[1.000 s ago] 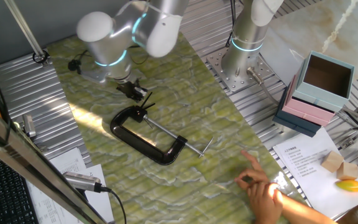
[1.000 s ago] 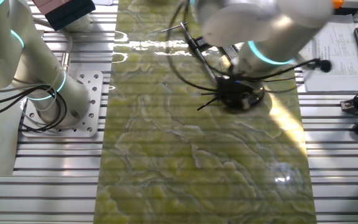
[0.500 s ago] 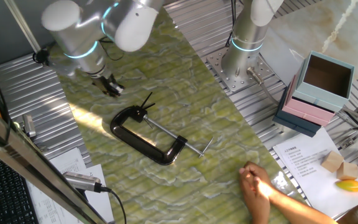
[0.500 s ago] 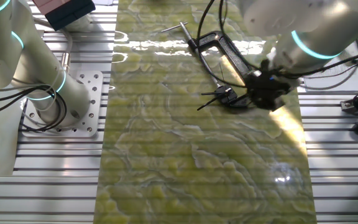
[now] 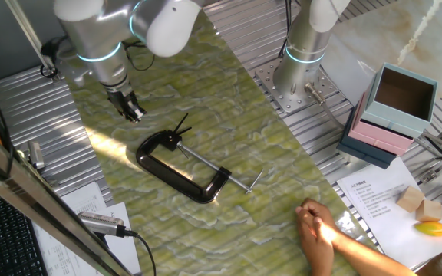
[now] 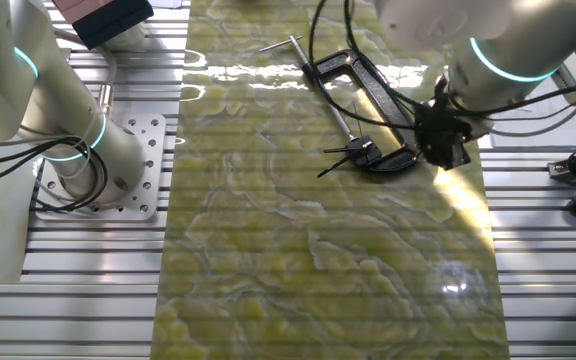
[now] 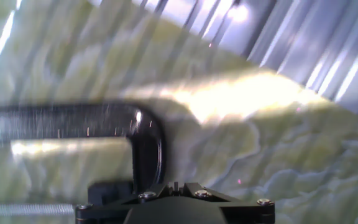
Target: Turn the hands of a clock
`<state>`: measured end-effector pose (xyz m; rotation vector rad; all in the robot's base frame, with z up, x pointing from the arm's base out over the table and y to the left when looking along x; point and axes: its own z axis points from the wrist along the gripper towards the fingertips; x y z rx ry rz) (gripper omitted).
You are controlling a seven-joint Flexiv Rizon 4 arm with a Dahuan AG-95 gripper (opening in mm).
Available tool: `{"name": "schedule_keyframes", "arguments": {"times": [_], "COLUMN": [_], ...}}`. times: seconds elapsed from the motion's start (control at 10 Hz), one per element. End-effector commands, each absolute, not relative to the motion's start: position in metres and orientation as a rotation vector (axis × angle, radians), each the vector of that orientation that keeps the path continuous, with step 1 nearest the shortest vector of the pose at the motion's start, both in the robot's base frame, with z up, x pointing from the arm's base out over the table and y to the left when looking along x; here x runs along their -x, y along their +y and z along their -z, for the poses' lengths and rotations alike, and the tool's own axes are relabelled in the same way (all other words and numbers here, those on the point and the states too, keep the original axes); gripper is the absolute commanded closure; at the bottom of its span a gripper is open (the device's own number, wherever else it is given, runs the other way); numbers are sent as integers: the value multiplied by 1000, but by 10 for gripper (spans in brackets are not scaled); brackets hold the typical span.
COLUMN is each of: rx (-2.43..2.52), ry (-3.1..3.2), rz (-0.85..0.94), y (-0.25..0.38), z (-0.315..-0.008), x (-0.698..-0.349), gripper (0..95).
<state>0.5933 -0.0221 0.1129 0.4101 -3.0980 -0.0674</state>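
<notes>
The black C-clamp (image 5: pixel 181 167) lies flat on the green mat (image 5: pixel 229 123), and I take it as my mark. The hands (image 5: pixel 179 125), two thin black pointers, splay out from the pivot at the clamp's end nearest me. My gripper (image 5: pixel 133 112) hangs above the mat just beyond that end, apart from clamp and pointers alike; the other fixed view sets it (image 6: pixel 446 145) beside the clamp's curved back (image 6: pixel 396 160). My fingers are closed, though they are small and dark in both fixed views, and the hand view shows my housing above the blurred clamp frame (image 7: pixel 146 146).

A person's hand (image 5: pixel 319 232) rests on the mat past the clamp's screw end, well apart from it. Beyond that lie a printed sheet (image 5: pixel 382 201) and a pink and blue box (image 5: pixel 390 115). A second arm's base (image 5: pixel 301 57) stands off the mat's far side. Bare mat surrounds the clamp, and the mat's edge runs close behind me, with ribbed metal (image 5: pixel 29 115) beyond.

Half a second ago I was about here; a second ago I hung right over the pointers.
</notes>
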Motion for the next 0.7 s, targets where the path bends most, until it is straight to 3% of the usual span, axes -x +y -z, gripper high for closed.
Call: {"name": "schedule_keyframes", "arguments": {"times": [0.1, 0.7], "rx": [-45, -74], "ry": [-3162, -3223], "rz": [45, -8], "y": [-14, -10], "z": [-121, -122], "x": [-609, -612], "gripper": [950, 950]}}
